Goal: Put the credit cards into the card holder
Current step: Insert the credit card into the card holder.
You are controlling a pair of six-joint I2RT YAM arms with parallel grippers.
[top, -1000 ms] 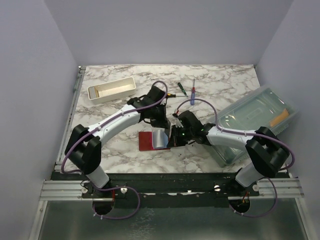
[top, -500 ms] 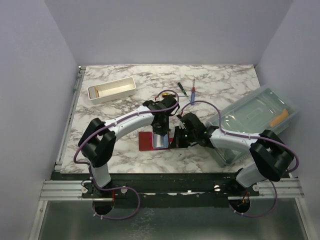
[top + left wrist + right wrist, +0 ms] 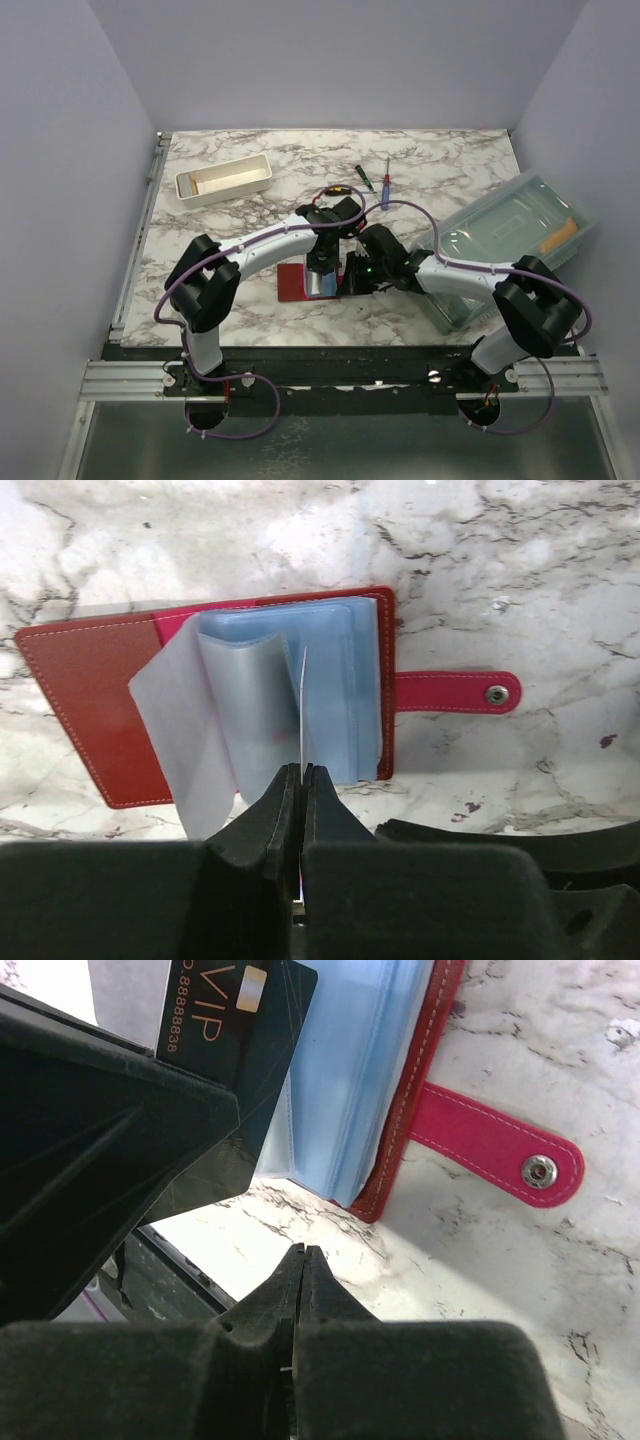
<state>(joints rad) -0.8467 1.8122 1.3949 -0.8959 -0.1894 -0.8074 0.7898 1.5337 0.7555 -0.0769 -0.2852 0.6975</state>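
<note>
The dark-red card holder (image 3: 90,700) lies open on the marble, its clear sleeves (image 3: 250,700) fanned up and its snap strap (image 3: 455,692) pointing right. My left gripper (image 3: 301,770) is shut on a thin card (image 3: 302,695), seen edge-on, standing upright over the sleeves. In the right wrist view that card (image 3: 235,1020) is dark with gold "VIP" lettering, above the holder (image 3: 425,1050). My right gripper (image 3: 303,1252) is shut and empty, just off the holder's near corner. From above, both grippers (image 3: 322,275) (image 3: 352,280) meet over the holder (image 3: 292,284). A tan card lies in the white tray.
A white tray (image 3: 224,182) sits at the back left. A clear plastic box (image 3: 510,240) stands at the right. Two screwdrivers (image 3: 366,180) (image 3: 385,184) lie at the back centre. The right arm lies low beside the holder's strap.
My left arm has turned and moved down, bringing its gripper and the card lower over the holder's sleeves. The right gripper has barely moved.
</note>
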